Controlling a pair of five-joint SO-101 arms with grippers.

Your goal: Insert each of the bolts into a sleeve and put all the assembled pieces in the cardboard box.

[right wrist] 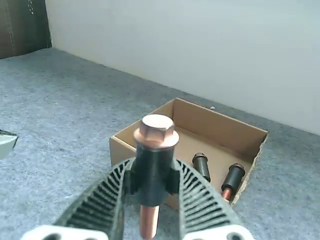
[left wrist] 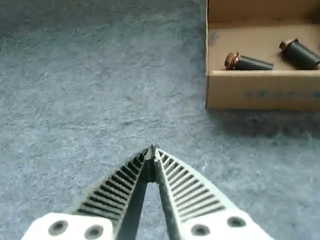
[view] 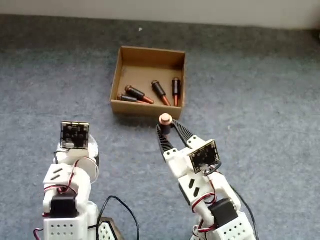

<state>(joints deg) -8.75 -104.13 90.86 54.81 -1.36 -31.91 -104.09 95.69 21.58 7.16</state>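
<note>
Right arm is extended forward, and the right claw [right wrist: 152,175] has its ribbed fingers clamped partway closed round a black sleeve [right wrist: 151,170] standing upright between them. The copper bolt [right wrist: 156,132] runs through it, with the flanged hex head sticking out above the fingers and the smooth shank poking out below. Left arm is tucked back, with the left claw [left wrist: 151,151] aimed down at the floor, tips pressed together and nothing in it.

The cardboard box [view: 145,108] sits just ahead of the right claw, its near wall close to the bolt head. From the left claw it's ahead and off to the right. It's plain brown with an open top and straight walls, and four assembled pieces [view: 160,92] lie loose on its floor. Fuzzy grey carpet [view: 260,90] runs all round, open on both sides of each claw. A pale wall [right wrist: 200,45] stands beyond the box.
</note>
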